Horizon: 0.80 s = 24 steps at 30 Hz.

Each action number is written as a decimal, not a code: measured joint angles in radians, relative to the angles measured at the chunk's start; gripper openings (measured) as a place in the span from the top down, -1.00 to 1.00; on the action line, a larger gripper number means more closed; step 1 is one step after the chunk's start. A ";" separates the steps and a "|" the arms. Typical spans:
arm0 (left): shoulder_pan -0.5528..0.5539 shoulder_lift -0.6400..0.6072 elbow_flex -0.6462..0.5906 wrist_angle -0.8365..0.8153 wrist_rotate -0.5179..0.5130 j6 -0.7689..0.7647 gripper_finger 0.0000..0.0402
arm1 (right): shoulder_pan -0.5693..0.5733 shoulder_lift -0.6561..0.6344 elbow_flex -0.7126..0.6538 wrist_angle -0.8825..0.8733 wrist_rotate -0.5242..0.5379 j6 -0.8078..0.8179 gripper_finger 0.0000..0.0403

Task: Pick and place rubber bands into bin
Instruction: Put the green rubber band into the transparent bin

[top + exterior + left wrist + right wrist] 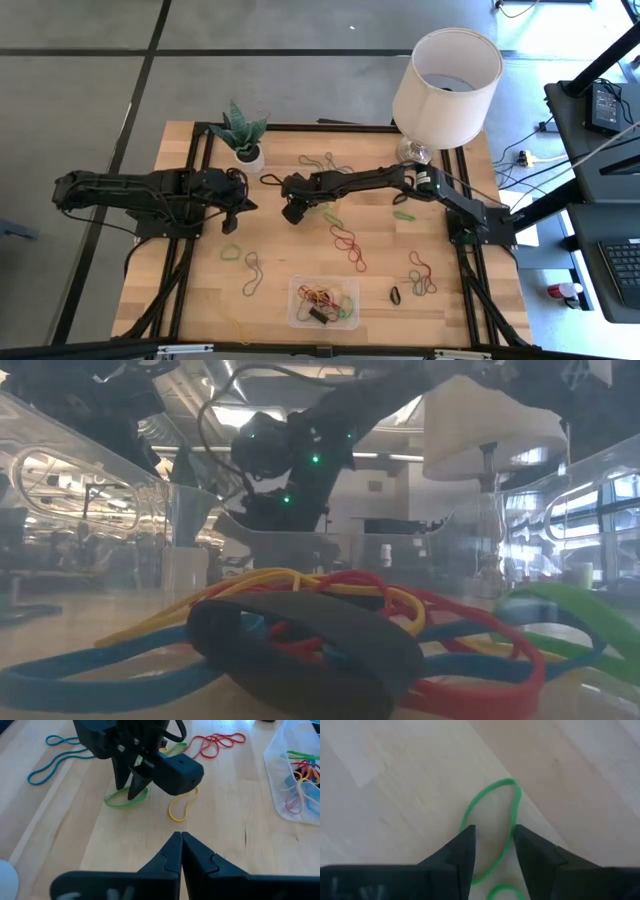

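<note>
High view: my right gripper [296,212] hangs mid-desk above a green rubber band [322,207], the bin [323,301] near the front edge already holding several bands; left gripper [236,208] waits beside it. Left wrist view: its own fingers are pressed together, empty. Right wrist view: fingers spread, straddling the green loop, presumably to pinch it.
</note>
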 joint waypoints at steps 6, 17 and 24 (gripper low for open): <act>0.000 0.000 0.000 0.000 -0.001 0.000 0.98 | 0.000 -0.001 -0.024 -0.005 0.018 -0.022 0.78; 0.000 0.000 0.000 0.000 -0.007 -0.014 0.98 | 0.011 -0.065 0.052 -0.097 0.016 -0.021 0.98; 0.000 0.000 0.000 0.000 -0.008 -0.018 0.99 | 0.067 -0.209 0.057 -0.172 0.121 0.002 0.99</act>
